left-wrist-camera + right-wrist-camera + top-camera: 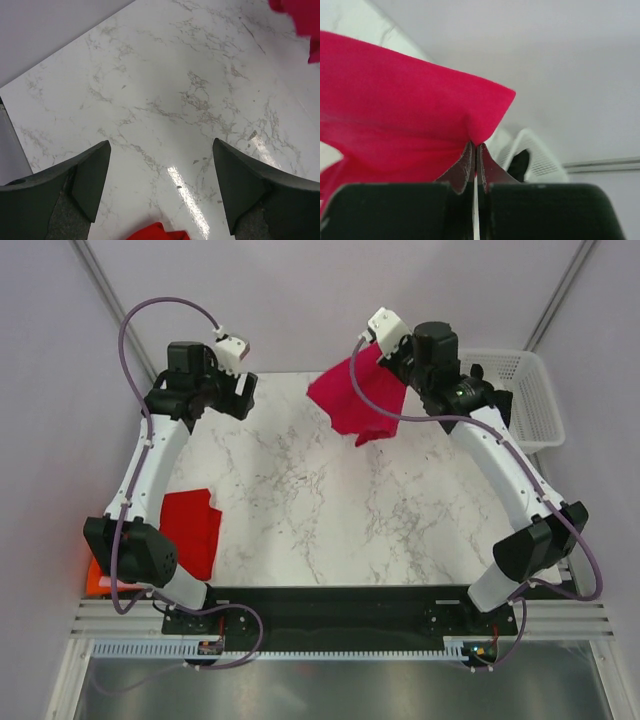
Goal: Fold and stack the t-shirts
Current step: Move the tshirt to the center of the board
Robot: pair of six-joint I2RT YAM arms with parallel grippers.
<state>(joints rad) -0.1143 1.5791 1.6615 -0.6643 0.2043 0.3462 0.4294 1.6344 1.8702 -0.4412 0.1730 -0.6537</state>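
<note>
- No text, label, brand or number can be read in any of the three views.
- The crimson t-shirt [352, 400], the red t-shirt [190, 525] and the white basket [535, 400] show no legible print.

So you've got two t-shirts in plain sight: one raspberry-crimson cloth t-shirt [342, 400] and one bright red cloth t-shirt [192, 526]. There's also one orange scrap [98, 576] at the left edge, but you can't tell what it is. Add one white plastic lattice basket [530, 380], one white marble-pattern table [320, 510], and two white-and-black robot arms: left arm [150, 465] and right arm [510, 465].
</note>
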